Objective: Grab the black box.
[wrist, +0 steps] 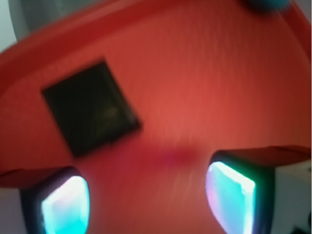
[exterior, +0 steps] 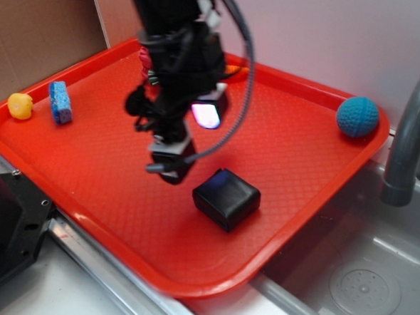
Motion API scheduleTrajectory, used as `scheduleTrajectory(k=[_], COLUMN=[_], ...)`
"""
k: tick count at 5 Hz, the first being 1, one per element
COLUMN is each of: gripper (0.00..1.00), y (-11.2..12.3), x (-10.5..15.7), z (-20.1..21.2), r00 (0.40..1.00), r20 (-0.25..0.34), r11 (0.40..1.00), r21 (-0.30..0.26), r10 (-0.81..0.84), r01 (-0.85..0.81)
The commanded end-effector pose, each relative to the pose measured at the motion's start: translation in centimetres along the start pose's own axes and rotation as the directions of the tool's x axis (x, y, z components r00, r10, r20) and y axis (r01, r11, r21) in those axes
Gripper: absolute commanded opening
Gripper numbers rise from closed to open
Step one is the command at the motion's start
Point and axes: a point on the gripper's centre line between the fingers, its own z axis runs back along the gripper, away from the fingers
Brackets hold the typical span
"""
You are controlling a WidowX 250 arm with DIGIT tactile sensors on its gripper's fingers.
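Right now, gripper [wrist: 146,195]: fingers spread apart, nothing between them, hanging above the tray.
Black box [exterior: 226,197]: on the red tray [exterior: 88,164], near-right part, just right of the gripper.
Blue ball [exterior: 357,116]: far-right corner.

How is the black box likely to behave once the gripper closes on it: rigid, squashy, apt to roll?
The black box sits squat and flat on the red tray, so it probably won't roll or tip. Its rounded edges and matte surface suggest some give, and little slipping. The gripper is open beside it, not touching.
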Motion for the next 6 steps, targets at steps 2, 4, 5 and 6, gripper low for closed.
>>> scheduleTrajectory(k=[2, 4, 5, 6], gripper=[1.00, 1.00, 1.00, 1.00], y=[-1.7, -3.9, -4.4, -4.8], x=[3.5, 4.6, 4.5, 3.6], z=[-0.1, -1.0, -2.0, -3.4], r00=[0.965, 0.957, 0.960, 0.969], r20=[0.076, 0.099, 0.078, 0.028], r11=[0.967, 0.951, 0.948, 0.948], r21=[-0.007, -0.118, -0.152, -0.202], r10=[-0.252, -0.274, -0.269, -0.247], r01=[0.253, 0.285, 0.278, 0.247])
